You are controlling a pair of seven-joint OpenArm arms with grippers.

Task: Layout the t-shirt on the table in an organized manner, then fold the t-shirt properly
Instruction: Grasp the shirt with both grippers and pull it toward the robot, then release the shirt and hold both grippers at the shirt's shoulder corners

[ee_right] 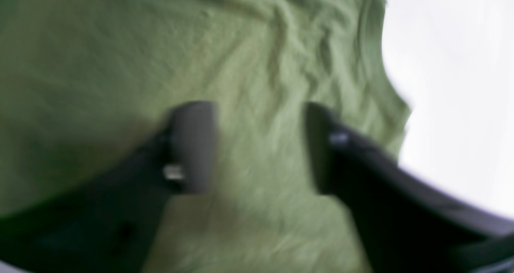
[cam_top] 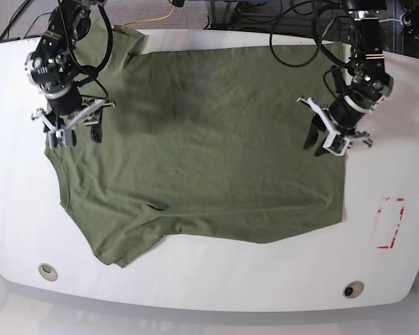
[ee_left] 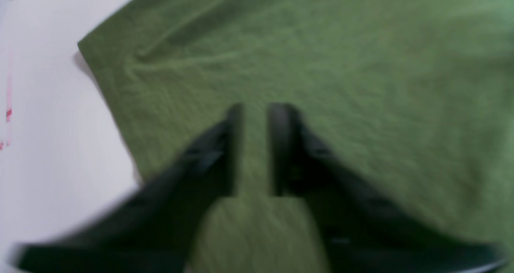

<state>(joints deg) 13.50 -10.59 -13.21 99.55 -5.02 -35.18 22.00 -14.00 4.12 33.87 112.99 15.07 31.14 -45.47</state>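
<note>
Shirt (cam_top: pixel 202 139) was spread flat across the white counter (cam_top: pixel 216 279), collar end toward the base view's left and hem toward its right, one sleeve reaching the near-left and the other the far-left edge. The left claw (cam_top: pixel 326 136) was held above the hem end with a narrow gap between its fingers, cloth seen through the gap in the blurred wrist view and nothing gripped. The right claw (cam_top: pixel 75 130) was held over the collar end with its fingers set wide apart, likewise holding nothing. A red dashed mark (cam_top: pixel 391 223) was seen beyond the hem, and two grommet holes (cam_top: pixel 47 271) along the near edge.
</note>
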